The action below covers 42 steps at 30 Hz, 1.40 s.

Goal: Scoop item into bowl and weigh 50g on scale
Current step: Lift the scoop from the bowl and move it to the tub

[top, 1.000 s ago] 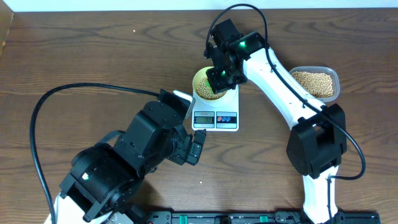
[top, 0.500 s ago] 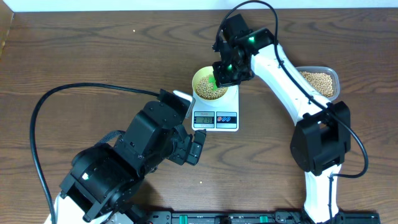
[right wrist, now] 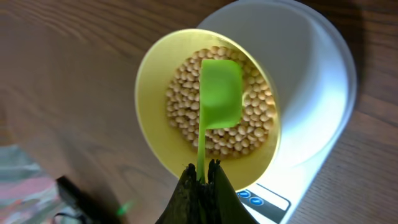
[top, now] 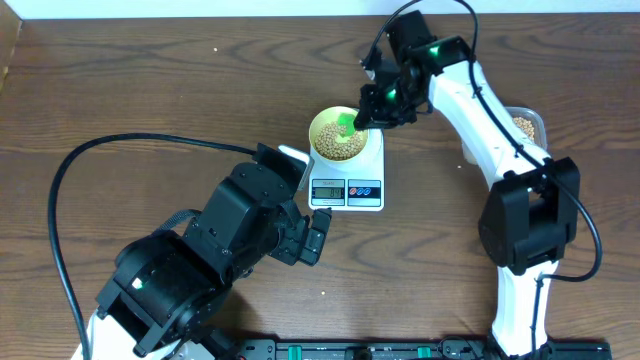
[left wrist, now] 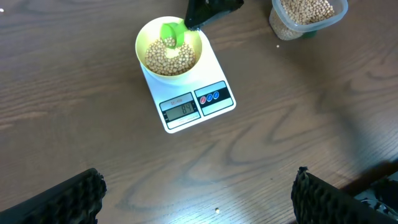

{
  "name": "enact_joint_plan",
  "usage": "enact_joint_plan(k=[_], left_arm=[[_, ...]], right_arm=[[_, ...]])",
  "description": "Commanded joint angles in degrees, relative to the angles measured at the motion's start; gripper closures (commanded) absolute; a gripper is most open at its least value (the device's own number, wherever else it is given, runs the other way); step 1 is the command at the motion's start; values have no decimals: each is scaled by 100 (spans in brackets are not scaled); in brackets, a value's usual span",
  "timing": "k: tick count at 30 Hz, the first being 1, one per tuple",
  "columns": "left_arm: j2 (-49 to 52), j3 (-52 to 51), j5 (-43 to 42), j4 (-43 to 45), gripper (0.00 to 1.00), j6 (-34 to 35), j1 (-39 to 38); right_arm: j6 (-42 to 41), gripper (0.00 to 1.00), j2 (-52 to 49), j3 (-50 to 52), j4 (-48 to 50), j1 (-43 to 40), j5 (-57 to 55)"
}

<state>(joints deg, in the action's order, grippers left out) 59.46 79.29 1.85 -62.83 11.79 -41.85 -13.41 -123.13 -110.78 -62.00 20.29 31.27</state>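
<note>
Before you, pale yellow bowl of beans seated on the white scale, green scoop over the beans in the right gripper at the top edge, clear tub of beans upper right, your left gripper with fingers spread wide below.

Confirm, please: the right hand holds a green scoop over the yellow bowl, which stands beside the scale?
No: the bowl stands on the scale, not beside it, as the left wrist view shows. The right hand does hold the scoop.

All three views look down on the scale.
</note>
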Motion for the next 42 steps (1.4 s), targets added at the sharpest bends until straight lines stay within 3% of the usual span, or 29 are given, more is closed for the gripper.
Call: enact_joint_plan(k=[1, 12, 27, 42], left_arm=[[-37, 94, 11, -13, 2, -74, -2], [-37, 94, 11, -13, 2, -74, -2], [-37, 94, 11, -13, 2, -74, -2], [-37, 94, 11, -13, 2, -74, -2]], right_arm=[[90, 99, -96, 33, 13, -76, 660], [498, 99, -96, 33, -13, -365, 2055], [1139, 99, 151, 33, -619, -914, 2699], [2500, 99, 1228, 33, -2096, -2736, 2649]])
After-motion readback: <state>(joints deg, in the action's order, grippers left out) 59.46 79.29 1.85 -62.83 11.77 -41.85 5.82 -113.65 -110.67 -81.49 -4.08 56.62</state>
